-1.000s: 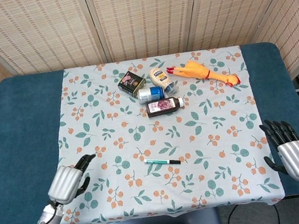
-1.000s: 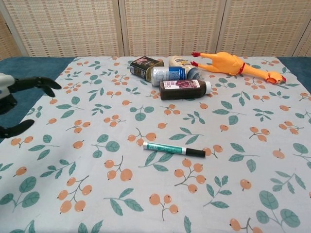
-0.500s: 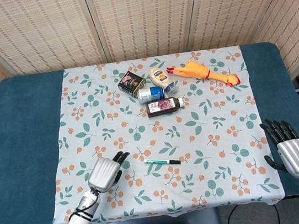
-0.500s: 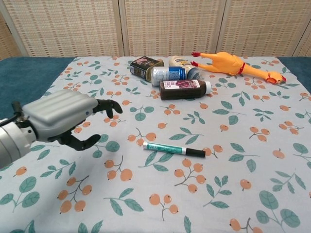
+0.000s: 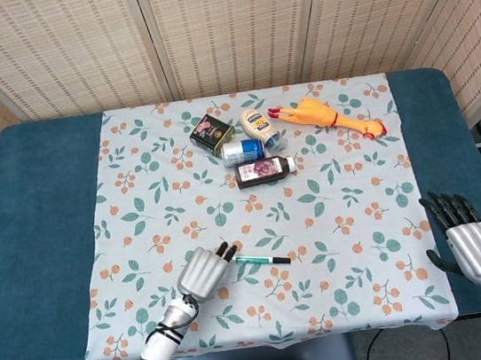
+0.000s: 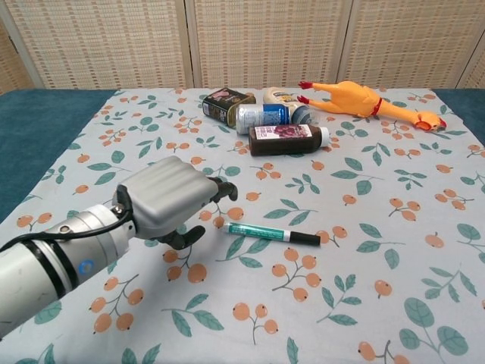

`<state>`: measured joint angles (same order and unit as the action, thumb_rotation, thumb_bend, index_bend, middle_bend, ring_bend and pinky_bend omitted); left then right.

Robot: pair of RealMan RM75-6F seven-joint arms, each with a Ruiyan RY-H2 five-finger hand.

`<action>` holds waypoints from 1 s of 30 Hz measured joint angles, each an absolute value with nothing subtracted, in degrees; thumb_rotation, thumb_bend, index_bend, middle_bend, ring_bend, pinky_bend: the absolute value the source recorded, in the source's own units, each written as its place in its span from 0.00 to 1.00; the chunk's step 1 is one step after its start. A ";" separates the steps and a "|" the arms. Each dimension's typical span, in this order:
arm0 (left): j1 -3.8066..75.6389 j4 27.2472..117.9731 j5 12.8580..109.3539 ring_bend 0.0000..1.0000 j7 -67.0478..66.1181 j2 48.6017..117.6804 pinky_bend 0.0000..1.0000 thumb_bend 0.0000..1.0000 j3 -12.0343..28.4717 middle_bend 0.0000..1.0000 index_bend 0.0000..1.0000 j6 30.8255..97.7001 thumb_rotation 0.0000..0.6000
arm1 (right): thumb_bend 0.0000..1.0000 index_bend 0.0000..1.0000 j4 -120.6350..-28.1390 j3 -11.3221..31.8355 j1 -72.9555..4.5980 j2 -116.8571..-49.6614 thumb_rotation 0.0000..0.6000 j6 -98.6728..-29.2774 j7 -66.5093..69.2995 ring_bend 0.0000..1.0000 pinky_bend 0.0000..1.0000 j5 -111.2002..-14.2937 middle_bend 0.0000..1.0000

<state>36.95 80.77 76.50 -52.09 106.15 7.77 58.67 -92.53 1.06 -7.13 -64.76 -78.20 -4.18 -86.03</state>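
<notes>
Left robot hand (image 6: pixel 168 199) hovers with fingers apart and empty just beside the pen (image 6: pixel 273 234), which lies on the surface untouched, so the grasp seems not yet begun, while the right robot hand (image 5: pixel 469 244) rests open, well apart.

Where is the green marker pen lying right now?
The marker lies on the flowered cloth near the front, just right of the left hand.

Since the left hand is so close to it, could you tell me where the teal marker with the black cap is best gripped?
Probably mid-barrel on the teal marker with the black cap, pinched across its thin width from above: it lies flat, and the left hand hovers at its teal end.
</notes>
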 measured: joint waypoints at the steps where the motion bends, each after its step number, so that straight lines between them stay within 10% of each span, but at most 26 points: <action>1: 37.26 80.21 76.38 0.96 -52.72 106.65 1.00 0.43 7.69 0.30 0.23 58.66 1.00 | 0.20 0.00 -92.53 1.08 -7.13 -64.72 1.00 -78.19 -4.12 0.00 0.00 -85.98 0.00; 30: 41.99 72.30 75.54 0.96 -58.75 113.58 1.00 0.40 6.15 0.41 0.33 59.63 1.00 | 0.20 0.00 -92.90 1.01 -7.20 -64.10 1.00 -78.09 -3.39 0.00 0.00 -85.82 0.00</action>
